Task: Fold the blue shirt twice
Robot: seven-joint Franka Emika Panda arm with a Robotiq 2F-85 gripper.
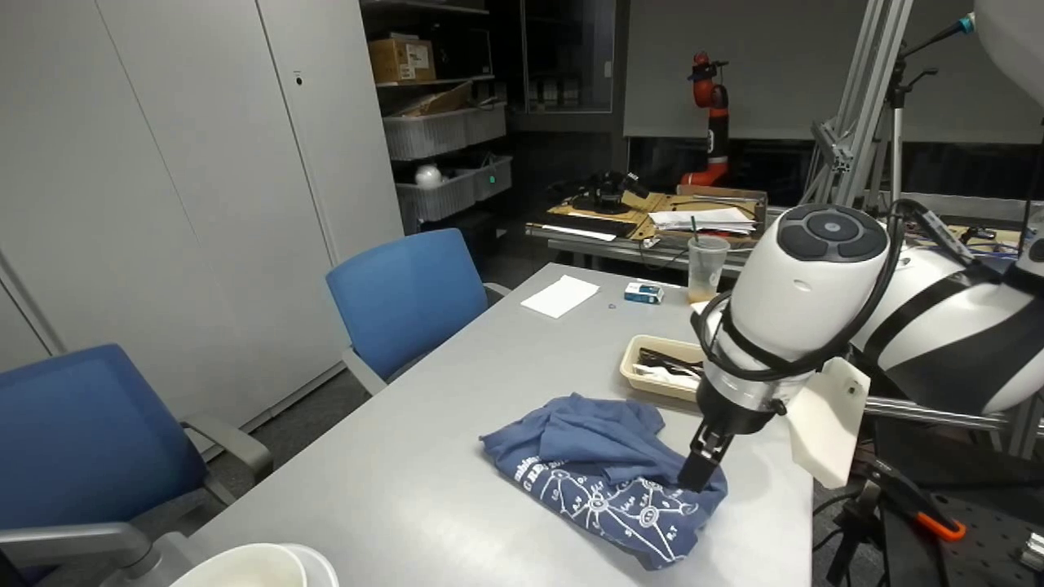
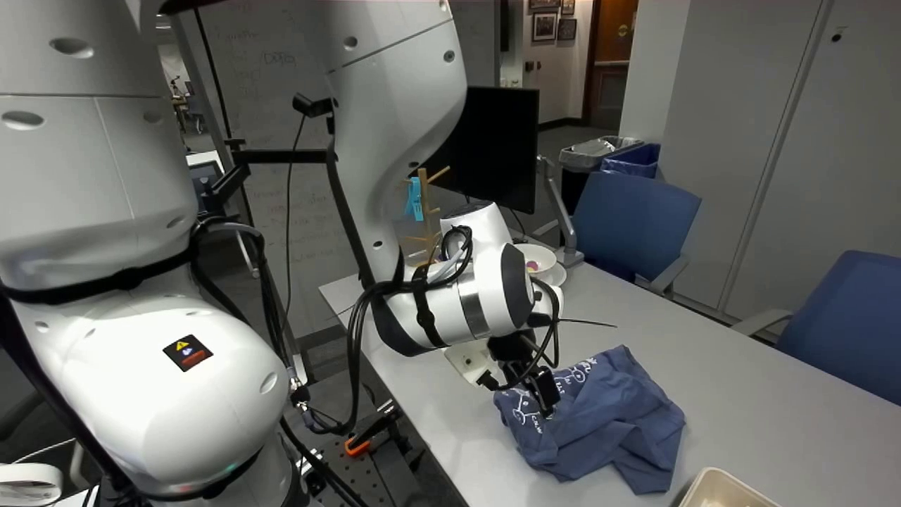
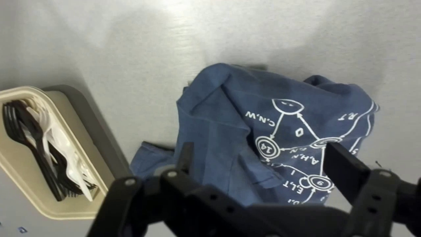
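The blue shirt (image 1: 603, 444) lies in a crumpled, partly folded heap on the grey table, with white lettering and a circle diagram showing on its near part. It also shows in an exterior view (image 2: 605, 429) and in the wrist view (image 3: 210, 138). A plain layer is turned over part of the print. My gripper (image 3: 260, 154) is open, its two fingers wide apart with nothing between them, and the shirt lies below. In the exterior views the gripper (image 1: 701, 463) (image 2: 543, 393) hangs over the printed side of the shirt. The fingertips do not touch the cloth.
A cream tray (image 1: 652, 388) with black and white plastic cutlery stands beside the shirt; it also shows in the wrist view (image 3: 98, 154). White paper (image 1: 559, 296), a small box (image 1: 644, 293) and a plastic cup (image 1: 706, 265) lie farther along. White bowls (image 1: 245, 567) stand at the opposite end.
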